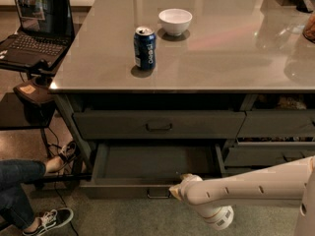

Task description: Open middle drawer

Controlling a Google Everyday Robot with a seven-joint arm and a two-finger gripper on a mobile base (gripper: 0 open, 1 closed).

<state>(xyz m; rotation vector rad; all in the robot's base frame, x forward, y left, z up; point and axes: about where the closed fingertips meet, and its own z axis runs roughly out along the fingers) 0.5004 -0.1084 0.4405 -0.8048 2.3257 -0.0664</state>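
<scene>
1. Camera view, low and near: the middle drawer (pixel 147 162) stands pulled well out from under the table (pixel 236 58), with its plain grey inside showing.
2. My gripper (pixel 176 191) sits at the drawer's near front edge, just right of the small handle (pixel 158 193), and my arm (pixel 246 188) reaches in from the right. I cannot tell whether it has hold of anything, but it is shut.
3. The drawer above (pixel 158 124) is shut. On the tabletop stand a blue can (pixel 144 47) and, farther back, a white bowl (pixel 175 20).
4. My judgement: the opening is largely done. What may remain is a last bit of travel, then drawing clear of the front.
</scene>
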